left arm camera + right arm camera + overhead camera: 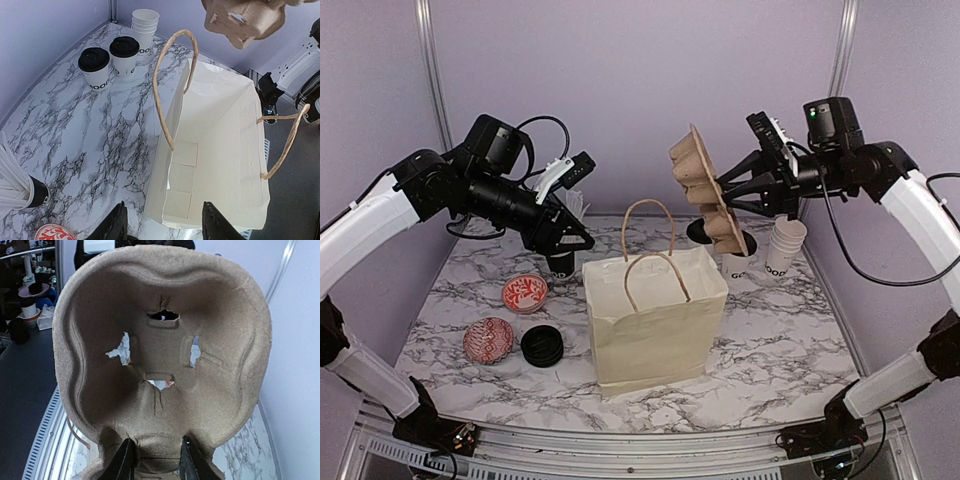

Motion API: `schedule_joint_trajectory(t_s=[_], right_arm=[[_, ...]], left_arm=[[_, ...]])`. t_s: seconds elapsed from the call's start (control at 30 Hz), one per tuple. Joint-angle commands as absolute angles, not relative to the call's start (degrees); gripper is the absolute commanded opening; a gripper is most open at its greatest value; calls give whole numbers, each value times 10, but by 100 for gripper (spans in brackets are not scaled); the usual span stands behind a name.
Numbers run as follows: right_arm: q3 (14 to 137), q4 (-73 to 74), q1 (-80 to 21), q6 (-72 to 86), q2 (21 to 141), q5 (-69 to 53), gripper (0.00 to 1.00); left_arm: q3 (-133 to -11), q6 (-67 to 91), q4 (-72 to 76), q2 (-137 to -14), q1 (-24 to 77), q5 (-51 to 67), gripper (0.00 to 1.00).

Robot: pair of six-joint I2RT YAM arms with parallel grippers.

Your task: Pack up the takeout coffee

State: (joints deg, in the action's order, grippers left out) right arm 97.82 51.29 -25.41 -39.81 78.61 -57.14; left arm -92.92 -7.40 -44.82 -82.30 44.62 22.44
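Note:
Two takeout coffee cups, white with black lids [94, 65] [124, 52], stand on the marble table at the back right. In the top view they are mostly hidden behind the brown pulp cup carrier [705, 190]. My right gripper [728, 186] is shut on that carrier's middle and holds it tilted in the air above the white paper bag [655, 320]. The bag stands open and upright at the table's centre, and no cup shows in its interior [215, 145]. My left gripper [165, 217] is open and holds nothing. It hovers over the bag's left edge [565, 238].
A stack of lidless white cups [785, 248] stands beside the coffees. Two red-patterned bowls [525, 293] [487, 340] and a stack of black lids [542, 346] lie left of the bag. A black cup of white sticks [15, 185] stands under the left arm.

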Motion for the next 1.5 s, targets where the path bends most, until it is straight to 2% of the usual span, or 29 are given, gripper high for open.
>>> schedule_joint_trajectory(t_s=[0.0,0.53,1.0,1.47], right_arm=[[995,514,-317,-393,806,-617,29],[974,469,-411,-416,891,-536,29],[963,579,-463,-484,913,-412,29],[938,670,-530,-467,938,-229,29]], left_arm=[[-931,-66,-439,-810,446,218,52],[-899,-67,-439,-779,443,197,52],[-850,-84,-439,-747,386,204,52],[-838,-97,-437,-764,353,226,52]])
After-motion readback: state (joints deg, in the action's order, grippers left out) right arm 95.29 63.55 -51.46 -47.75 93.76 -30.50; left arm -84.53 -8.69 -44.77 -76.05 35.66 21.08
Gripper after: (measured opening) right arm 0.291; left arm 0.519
